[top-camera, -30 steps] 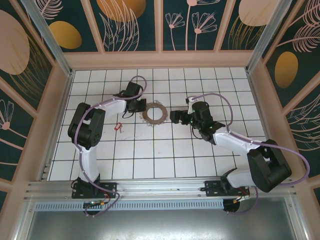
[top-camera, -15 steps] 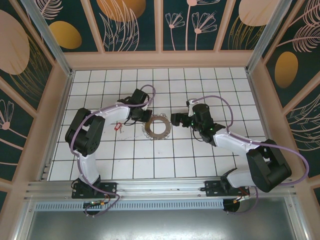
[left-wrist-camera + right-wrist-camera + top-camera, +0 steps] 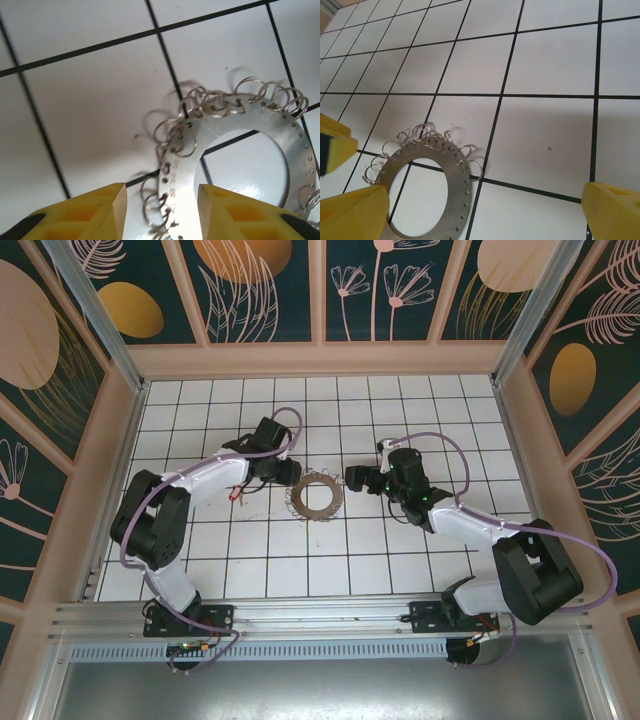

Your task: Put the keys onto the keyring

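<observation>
two arms are on either side of the keyring (image 3: 315, 494), over the white tiled floor (image 3: 400, 570). from above, the left gripper (image 3: 284, 473) sits right at the ring's upper left edge and the right gripper (image 3: 352, 478) is just off its right side, a small gap away.

on the left wrist cam the left gripper (image 3: 160, 210) has its yellow fingers (image 3: 112, 207) parted, with the ring's near rim lying in the gap between them. can't tell if either finger actually touches the metal. the keyring (image 3: 240, 115) looks flat on the tiles, and its punched rim is fringed with little wire loops (image 3: 207, 102).

right wrist cam: the right gripper (image 3: 480, 212) is spread wide and holding nothing, and the keyring (image 3: 457, 190) is low on the left.

the keys (image 3: 237, 493), a tiny red piece, lie on the floor left of the ring, next to the left arm's forearm and apart from both grippers.
</observation>
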